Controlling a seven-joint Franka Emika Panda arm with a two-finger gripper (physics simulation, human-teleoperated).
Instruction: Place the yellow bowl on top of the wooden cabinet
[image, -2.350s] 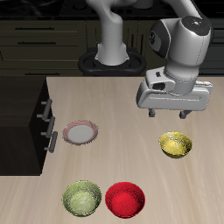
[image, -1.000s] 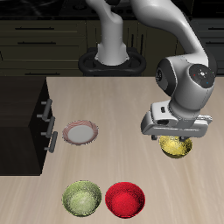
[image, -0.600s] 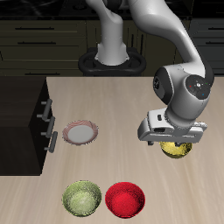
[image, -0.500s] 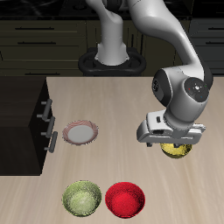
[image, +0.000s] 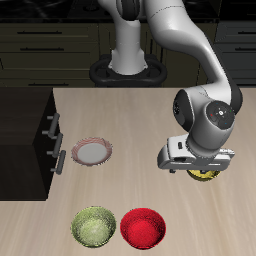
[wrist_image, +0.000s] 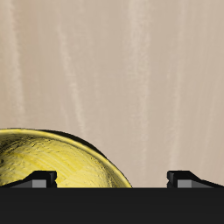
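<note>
Wrist view — glossy, mottled yellow bowl (wrist_image: 52, 162) on pale wood bench (wrist_image: 131, 70); pincer (wrist_image: 112, 178) spread wide, holding nothing — rim between fingers.

Open tabletop (image: 140, 120) toward wooden cabinet (image: 22, 135); plate (image: 90, 152) possibly in way.

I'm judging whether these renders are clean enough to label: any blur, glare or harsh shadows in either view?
Exterior view: sharp and evenly lit, no blur; the hand hides most of the yellow bowl; the wooden cabinet renders nearly black. Wrist view: crisp, pale vertical streaks of sheen on the table, glossy highlights on the bowl, no harsh shadow.
</note>
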